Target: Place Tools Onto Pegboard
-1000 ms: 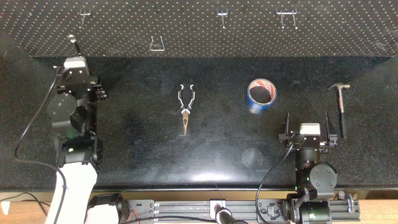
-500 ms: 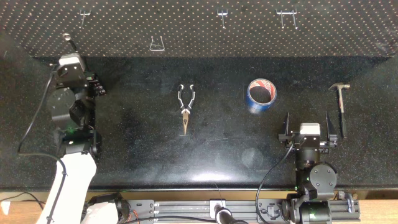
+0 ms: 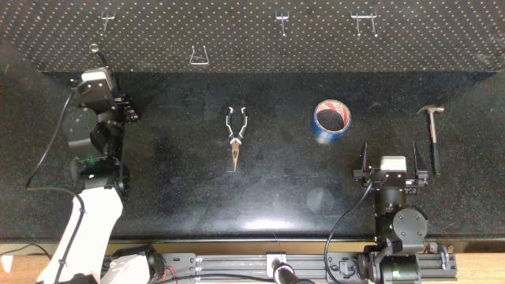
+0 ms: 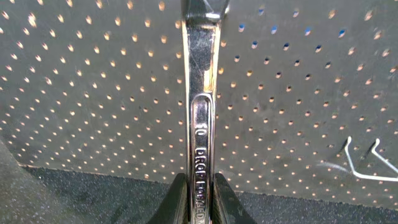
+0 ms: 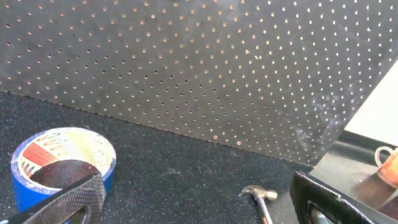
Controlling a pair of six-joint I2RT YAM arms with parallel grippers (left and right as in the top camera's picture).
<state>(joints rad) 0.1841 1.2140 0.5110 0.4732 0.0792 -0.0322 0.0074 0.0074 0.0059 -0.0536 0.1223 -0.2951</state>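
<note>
The wrench (image 4: 202,124), a bright metal bar with stamped lettering on its shank, is clamped at its lower end between the two fingers (image 4: 177,200) of the left gripper (image 4: 200,202), which are closed tight against its sides. Its shaft runs up in front of the pegboard (image 4: 93,93); whether its head touches the board cannot be told. From above, the wrench tip (image 3: 95,49) lies over the pegboard's (image 3: 237,31) lower left part, just below the leftmost hook (image 3: 106,22). Further along the board hang a wide wire hook (image 3: 199,55), a small hook (image 3: 282,20) and a double hook (image 3: 363,22). On the black worktop (image 3: 173,181) in front of the pegboard lie the pliers (image 3: 237,136), near the board's middle with their handles towards it, then the blue tape roll (image 3: 331,118) further right, and the hammer (image 3: 432,136) near the board's right end, its head towards the board. The right gripper (image 3: 390,155) sits well back from the pegboard, between the tape and the hammer, its fingers spread wide apart and holding nothing.
</note>
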